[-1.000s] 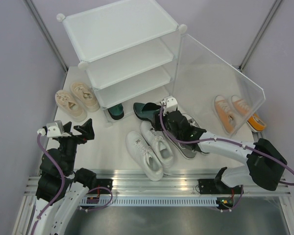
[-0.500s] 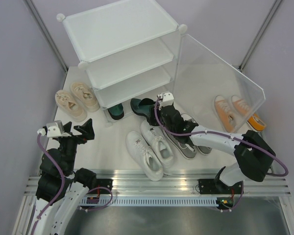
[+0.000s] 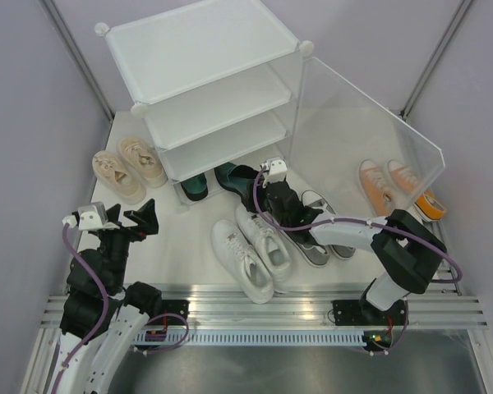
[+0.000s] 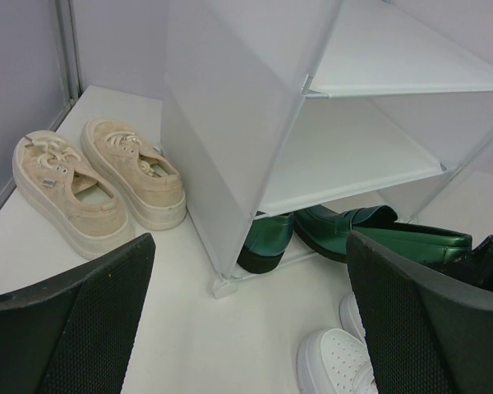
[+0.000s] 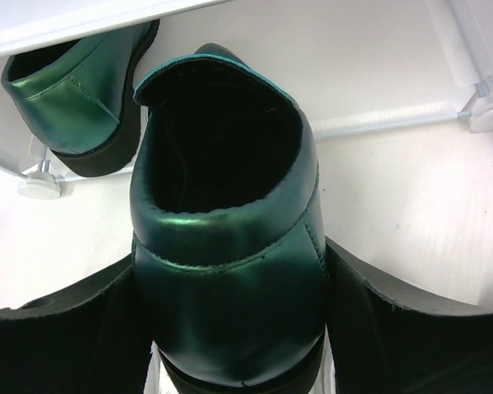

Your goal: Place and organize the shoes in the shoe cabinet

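My right gripper [image 3: 269,194] is shut on the heel of a dark green shoe [image 5: 230,271], its fingers [image 5: 411,336] pressing both sides. The shoe [image 3: 233,178] lies low with its toe under the bottom tier of the white shoe cabinet [image 3: 205,82]. Its mate [image 5: 74,98] sits in that bottom tier to the left [image 3: 194,187]. My left gripper [image 3: 141,220] hovers open and empty at the left, facing the cabinet [image 4: 230,123]; in its view the left gripper [image 4: 246,328] frames both green shoes [image 4: 267,242].
Beige shoes [image 3: 130,167] lie left of the cabinet. White shoes [image 3: 253,246] sit in front of it, grey shoes [image 3: 320,234] under my right arm. Orange shoes [image 3: 390,190] lie behind the open clear door panel [image 3: 361,156]. Grey walls close both sides.
My right gripper has carried the green shoe down and left, bringing its toe under the cabinet's bottom tier. The left arm has not moved.
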Tool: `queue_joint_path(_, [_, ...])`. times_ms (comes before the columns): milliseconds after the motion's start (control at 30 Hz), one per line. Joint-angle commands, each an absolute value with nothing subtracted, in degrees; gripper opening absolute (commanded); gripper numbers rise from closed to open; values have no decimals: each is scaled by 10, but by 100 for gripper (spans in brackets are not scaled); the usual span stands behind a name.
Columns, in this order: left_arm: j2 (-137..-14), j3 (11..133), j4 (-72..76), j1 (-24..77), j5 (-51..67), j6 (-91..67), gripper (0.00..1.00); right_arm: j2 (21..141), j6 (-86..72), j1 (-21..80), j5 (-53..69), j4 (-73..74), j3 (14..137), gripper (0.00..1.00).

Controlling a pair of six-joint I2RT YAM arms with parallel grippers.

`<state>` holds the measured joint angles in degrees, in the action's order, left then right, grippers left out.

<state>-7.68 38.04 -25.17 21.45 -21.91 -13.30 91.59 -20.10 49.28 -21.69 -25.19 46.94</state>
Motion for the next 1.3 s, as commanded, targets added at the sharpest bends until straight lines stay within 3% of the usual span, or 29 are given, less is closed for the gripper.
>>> queue_joint_path(0, [-72, 379, -241, 213, -209, -128, 100, 922, -194, 490, -200, -330, 468, 15])
queue_joint_path(1267, [-72, 379, -239, 213, -194, -128, 100, 1098, -148, 490, -179, -379, 603, 31])
